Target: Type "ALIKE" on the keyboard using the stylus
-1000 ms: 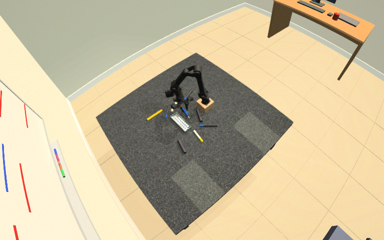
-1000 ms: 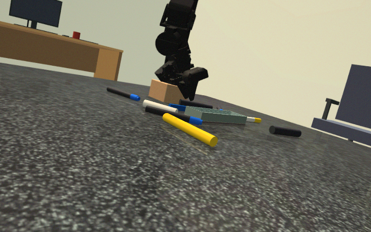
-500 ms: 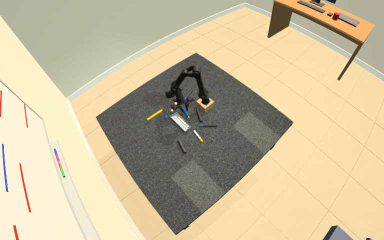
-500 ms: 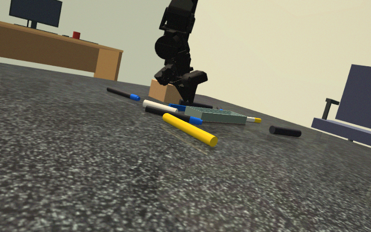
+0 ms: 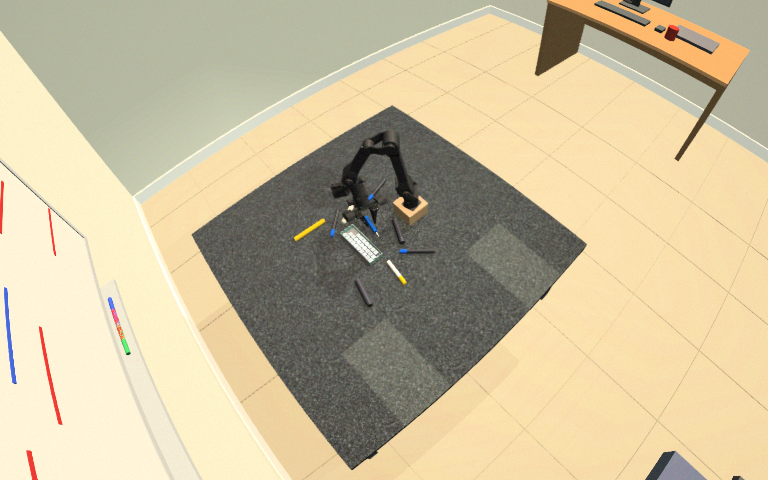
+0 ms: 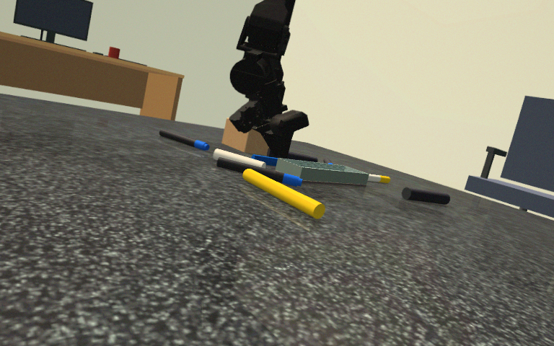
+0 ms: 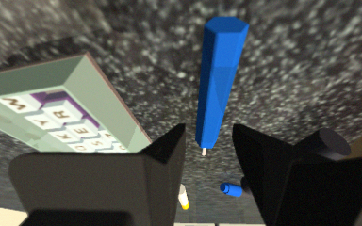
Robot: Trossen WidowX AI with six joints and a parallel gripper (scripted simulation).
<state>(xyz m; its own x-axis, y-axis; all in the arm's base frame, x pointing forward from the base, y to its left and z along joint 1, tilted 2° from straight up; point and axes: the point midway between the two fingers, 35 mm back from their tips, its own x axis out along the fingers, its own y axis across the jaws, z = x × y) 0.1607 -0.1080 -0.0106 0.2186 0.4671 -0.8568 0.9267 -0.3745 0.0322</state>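
The blue stylus [image 5: 371, 225] [image 6: 265, 159] [image 7: 222, 61] lies on the desk beside the keyboard, its thin pale tip toward the bottom of the wrist view. The keyboard [image 5: 360, 244] [image 6: 335, 176] [image 7: 101, 87] has a pale green case and white lettered keys; it is at the left in the wrist view, where only part of it shows. My gripper [image 5: 372, 219] [image 6: 280, 153] [image 7: 208, 130] is partly open and points down low over the stylus. In the wrist view its fingertips appear on either side of the stylus's tip end, with gaps on both sides. Nothing is gripped.
A black cylinder [image 5: 398, 230] [image 7: 330, 142] and a wooden block [image 5: 410, 210] [image 6: 244, 136] are near the gripper. A yellow stick [image 5: 309, 229] [image 6: 286, 193], a white-and-yellow marker [image 5: 396, 271] [image 7: 183, 195] and a blue-capped black marker [image 5: 420, 251] [image 7: 231, 189] lie around the keyboard.
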